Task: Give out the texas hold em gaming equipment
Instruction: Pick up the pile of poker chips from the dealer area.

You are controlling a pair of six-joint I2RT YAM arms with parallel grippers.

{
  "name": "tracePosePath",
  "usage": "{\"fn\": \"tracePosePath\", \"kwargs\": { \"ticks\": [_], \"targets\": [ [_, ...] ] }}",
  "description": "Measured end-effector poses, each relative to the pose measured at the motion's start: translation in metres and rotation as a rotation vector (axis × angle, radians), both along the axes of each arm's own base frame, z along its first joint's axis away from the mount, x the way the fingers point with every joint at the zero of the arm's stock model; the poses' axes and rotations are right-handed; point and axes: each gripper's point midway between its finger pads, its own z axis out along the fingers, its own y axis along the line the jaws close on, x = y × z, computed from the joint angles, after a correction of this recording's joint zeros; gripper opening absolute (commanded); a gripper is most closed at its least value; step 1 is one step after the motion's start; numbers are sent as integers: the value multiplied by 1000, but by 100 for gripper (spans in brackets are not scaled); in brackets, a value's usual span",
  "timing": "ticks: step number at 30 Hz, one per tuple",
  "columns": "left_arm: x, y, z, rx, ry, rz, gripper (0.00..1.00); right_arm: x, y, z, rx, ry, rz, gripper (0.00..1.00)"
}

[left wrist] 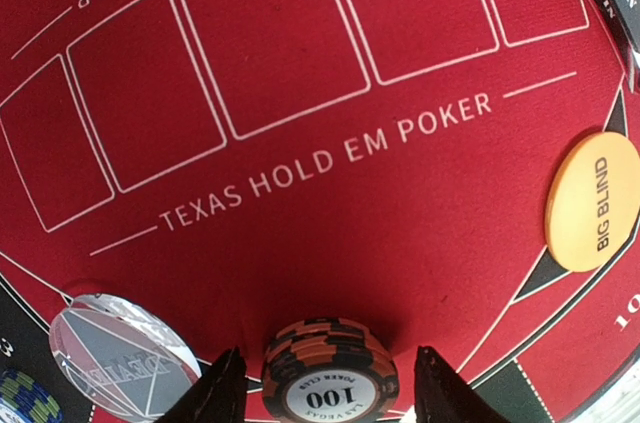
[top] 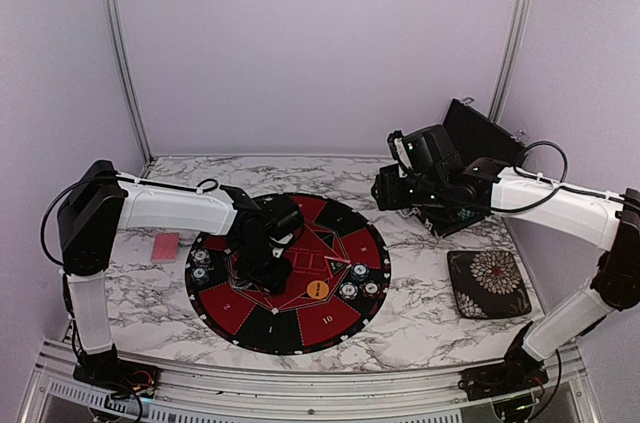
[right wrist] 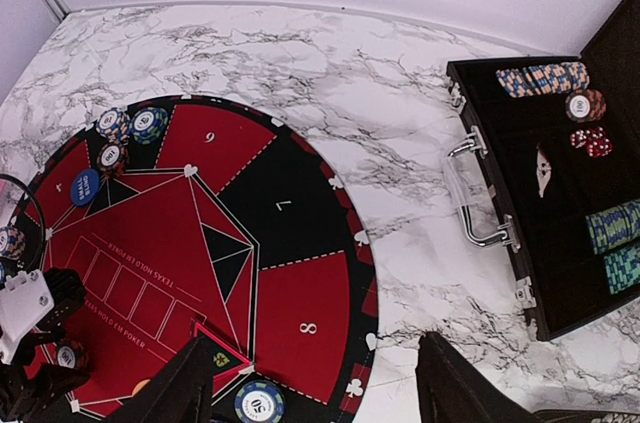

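My left gripper [left wrist: 325, 383] has its fingers spread on both sides of a small chip stack [left wrist: 330, 368], not touching it that I can see. If I squeeze crooked, I think the stack could tip and chips could roll across the red poker mat [left wrist: 300, 93]. The silver dealer disc [left wrist: 122, 355] sits just beside one finger, so I might bump it. The stack is orange and black, with a black "100" on top. A bit farther sits the orange Big Blind button [left wrist: 594, 203]. Far away, my right gripper [right wrist: 310, 383] hangs with fingers spread, holding nothing, near the black case [right wrist: 560, 203].
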Motion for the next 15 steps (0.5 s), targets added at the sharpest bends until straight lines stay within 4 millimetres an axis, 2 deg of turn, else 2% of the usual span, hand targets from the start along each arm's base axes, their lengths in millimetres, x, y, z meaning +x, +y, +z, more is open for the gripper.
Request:
{"fn": "tracePosePath", "kwargs": {
  "ticks": [15],
  "targets": [
    [-4, 0, -3, 25, -15, -28, 56, 0, 0, 0, 10, 4, -8, 67]
  ]
}}
